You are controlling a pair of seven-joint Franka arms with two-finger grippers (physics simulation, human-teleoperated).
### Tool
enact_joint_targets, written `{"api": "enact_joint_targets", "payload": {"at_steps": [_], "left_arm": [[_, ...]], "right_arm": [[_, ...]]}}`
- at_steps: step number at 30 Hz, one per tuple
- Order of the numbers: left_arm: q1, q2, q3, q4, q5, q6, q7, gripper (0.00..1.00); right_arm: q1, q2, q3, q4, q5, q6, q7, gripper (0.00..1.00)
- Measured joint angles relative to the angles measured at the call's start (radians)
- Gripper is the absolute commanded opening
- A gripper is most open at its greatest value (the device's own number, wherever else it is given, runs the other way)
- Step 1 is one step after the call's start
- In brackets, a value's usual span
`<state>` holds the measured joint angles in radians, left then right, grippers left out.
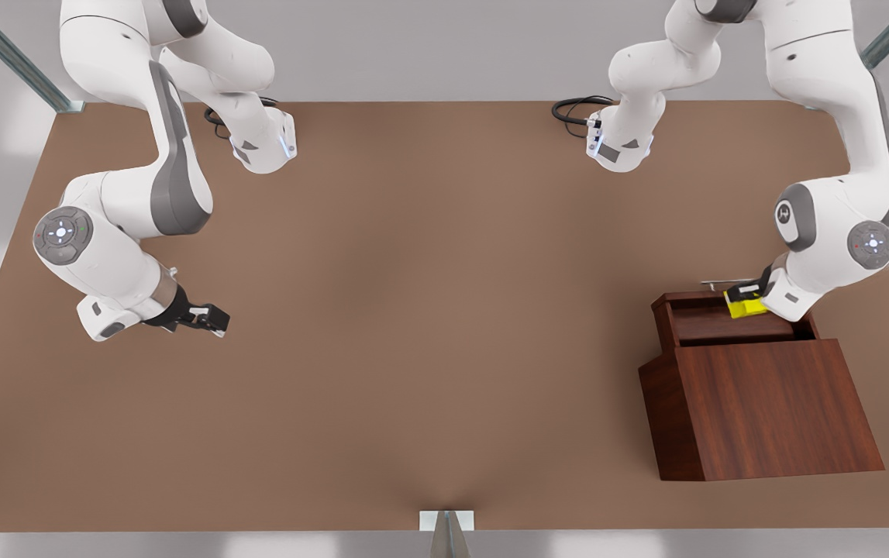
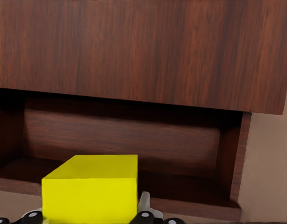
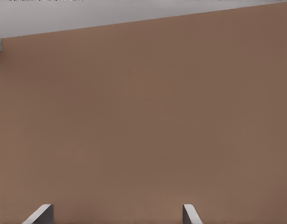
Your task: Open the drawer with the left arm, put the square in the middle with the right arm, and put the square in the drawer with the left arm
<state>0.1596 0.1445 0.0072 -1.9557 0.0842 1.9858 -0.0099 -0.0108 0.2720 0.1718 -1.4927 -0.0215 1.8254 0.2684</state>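
You find the left gripper (image 1: 745, 299) on the front view's right, poised over the pulled-out drawer (image 1: 731, 324) of the dark wooden box (image 1: 770, 407). Its jaws are clamped on the square (image 1: 746, 306), a bright yellow cube held at the far edge of the drawer tray, close to the slim silver handle (image 1: 715, 286). In the left wrist view you look past the square (image 2: 90, 188) into the drawer cavity (image 2: 125, 140); black fingertips (image 2: 144, 216) press against the cube's lower sides, and the box's sloped top (image 2: 143, 46) rises beyond. You cannot tell whether the cube touches the drawer floor or hangs just above it.

The right gripper (image 1: 208, 318) is on the front view's left, low over the bare desk (image 1: 428, 310), well apart from the box. Your right wrist view shows its two fingertips (image 3: 40, 213) spread wide, with plain brown desk between them and nothing held. That arm waits. The centre of the desk lies between the two grippers.
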Motion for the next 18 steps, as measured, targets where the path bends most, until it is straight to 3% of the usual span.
{"api": "enact_joint_targets", "payload": {"at_steps": [8, 9, 16, 18], "left_arm": [[0.082, 0.098, 0.000, 0.006, 0.001, 0.127, 0.007, 0.61], [0.091, 0.098, 0.001, 0.006, 0.000, 0.129, 0.007, 1.00], [0.090, 0.083, -0.003, 0.026, -0.018, 0.108, -0.012, 1.00], [0.054, -0.003, -0.135, 0.208, -0.022, -0.224, -0.134, 1.00]], "right_arm": [[-0.001, 0.003, 0.000, 0.002, 0.000, 0.001, 0.000, 1.00], [0.001, 0.003, 0.000, 0.002, 0.000, 0.006, 0.000, 1.00], [-0.004, 0.001, 0.000, 0.002, 0.000, 0.006, -0.002, 1.00], [-0.005, 0.003, 0.000, 0.002, 0.000, 0.006, -0.002, 1.00]]}}
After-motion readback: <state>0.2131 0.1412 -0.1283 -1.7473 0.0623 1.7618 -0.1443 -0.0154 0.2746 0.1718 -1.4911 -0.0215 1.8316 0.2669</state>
